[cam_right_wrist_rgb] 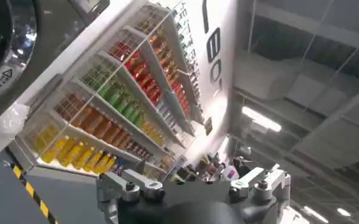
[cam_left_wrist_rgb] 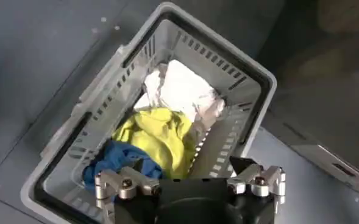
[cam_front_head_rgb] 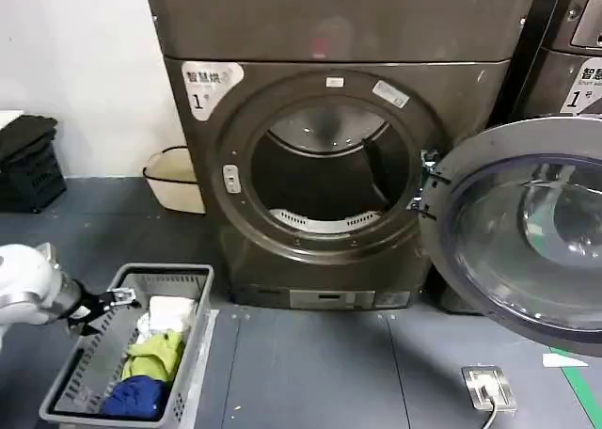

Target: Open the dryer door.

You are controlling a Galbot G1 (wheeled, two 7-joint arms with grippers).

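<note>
The dryer (cam_front_head_rgb: 339, 34), dark bronze-grey with a "1" label at its corner, stands at the middle. Its dryer door (cam_front_head_rgb: 527, 231) is swung wide to the right, inner face and clear bowl toward me, leaving the round drum opening (cam_front_head_rgb: 324, 175) bare. My left gripper (cam_front_head_rgb: 120, 297) hangs low at the left over a laundry basket, far from the door. In the left wrist view the left gripper (cam_left_wrist_rgb: 188, 176) is open with nothing between its fingers. My right gripper (cam_right_wrist_rgb: 194, 179) is open too, facing a shelf wall and holding nothing.
A grey laundry basket (cam_front_head_rgb: 188, 278) on the floor holds white, yellow-green and blue clothes (cam_left_wrist_rgb: 161, 134). A cream tub (cam_front_head_rgb: 174, 180) and black crates (cam_front_head_rgb: 28, 161) stand at the left wall. A second machine (cam_front_head_rgb: 574, 62) is at the right. A floor socket (cam_front_head_rgb: 487, 387) lies near the door.
</note>
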